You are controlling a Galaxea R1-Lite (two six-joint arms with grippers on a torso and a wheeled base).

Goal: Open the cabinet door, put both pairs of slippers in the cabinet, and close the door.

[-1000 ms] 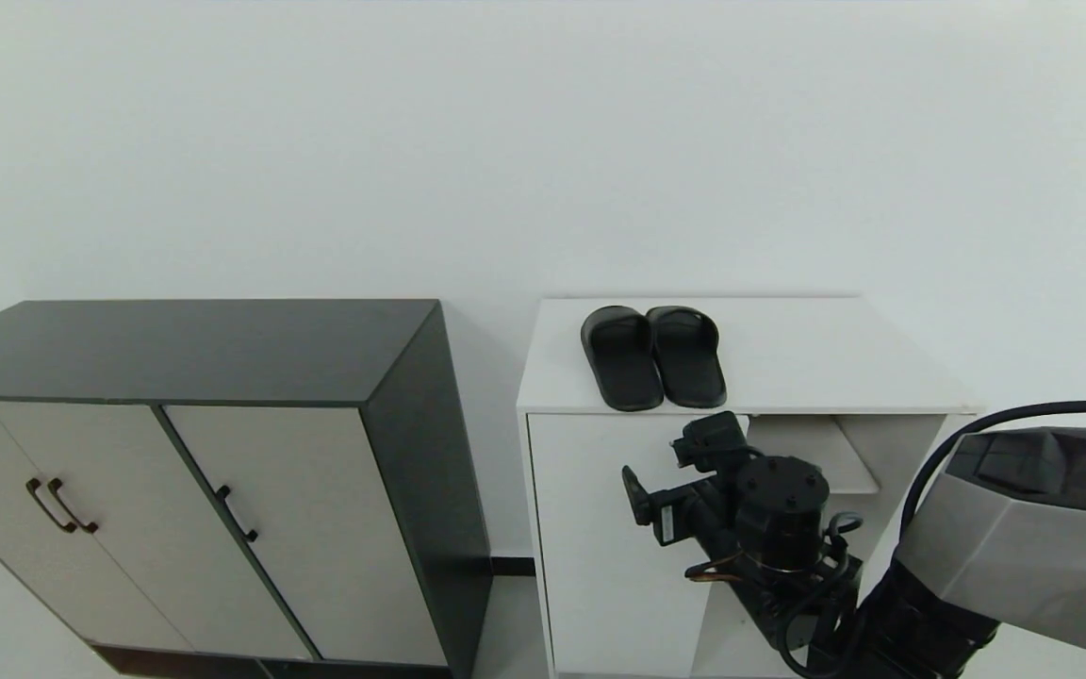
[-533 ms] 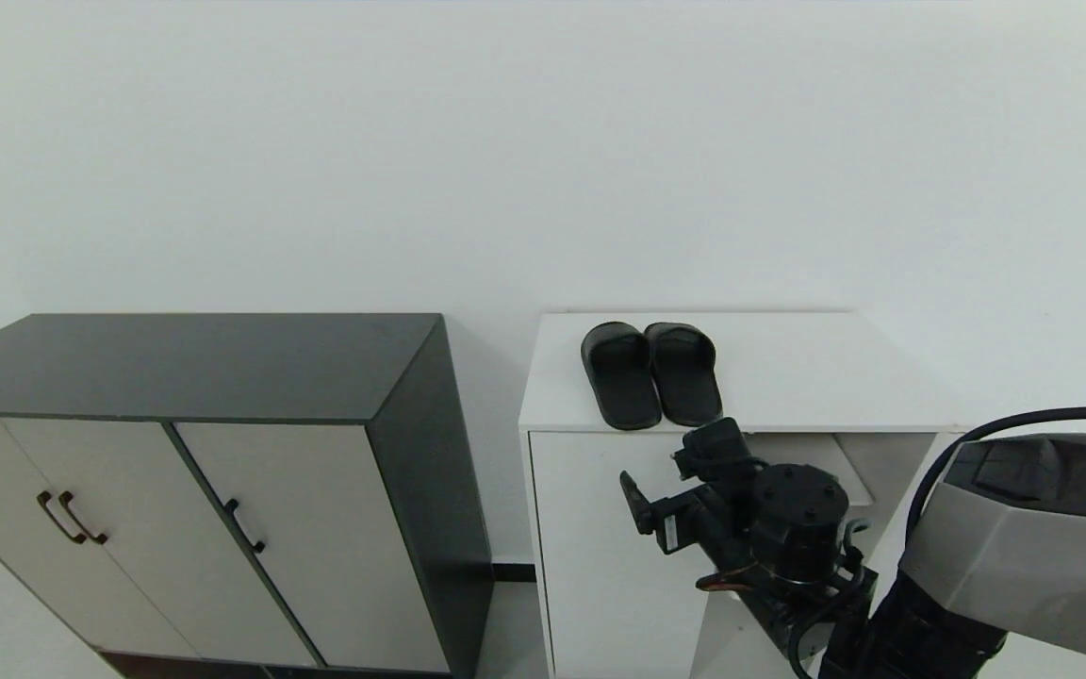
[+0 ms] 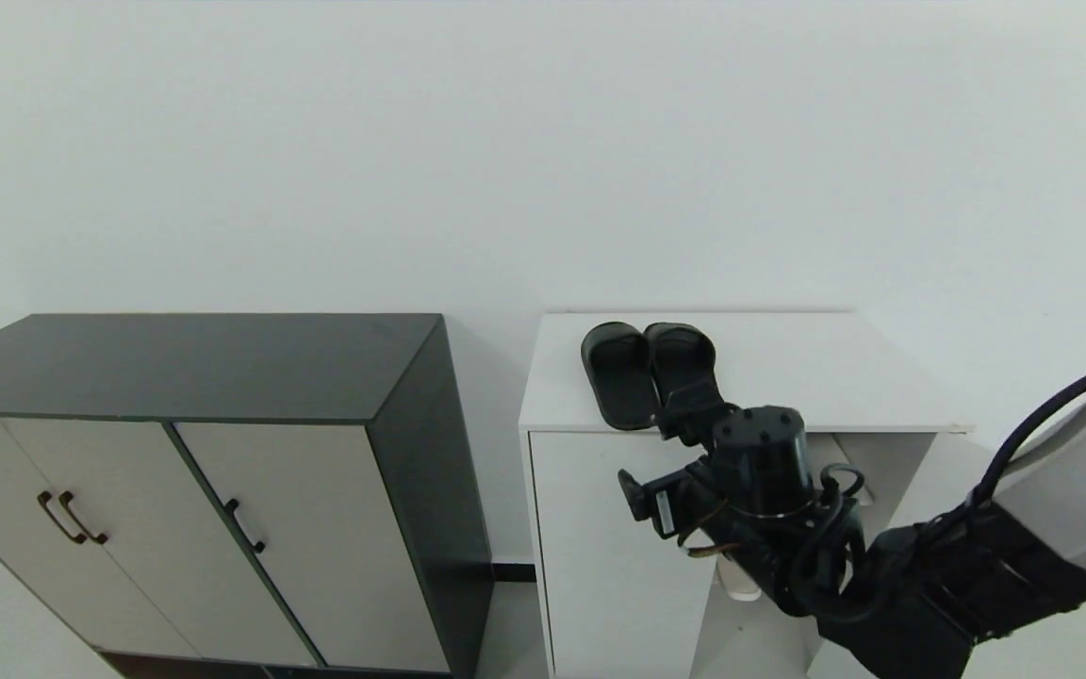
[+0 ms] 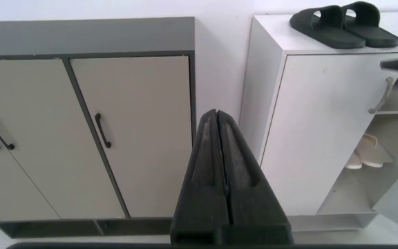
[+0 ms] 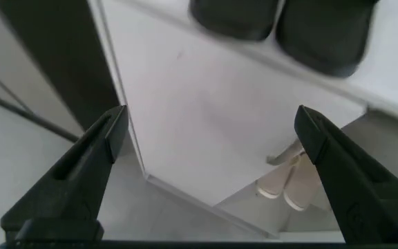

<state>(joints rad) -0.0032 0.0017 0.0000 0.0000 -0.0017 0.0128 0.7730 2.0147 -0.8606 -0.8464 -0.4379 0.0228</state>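
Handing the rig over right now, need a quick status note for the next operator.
Left gripper: shut, empty, held back, facing both cabinets.
Right gripper: open, empty, raised at the white cabinet front, just below the black slippers.
The black slippers sit side by side on the cabinet top; the light slippers lie on a lower shelf inside.
Done: door open, light pair in.
To do: black pair in, door closed.

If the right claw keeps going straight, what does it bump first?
The right gripper would probably hit the white cabinet's front panel, just under the black slippers, though depth is unclear.
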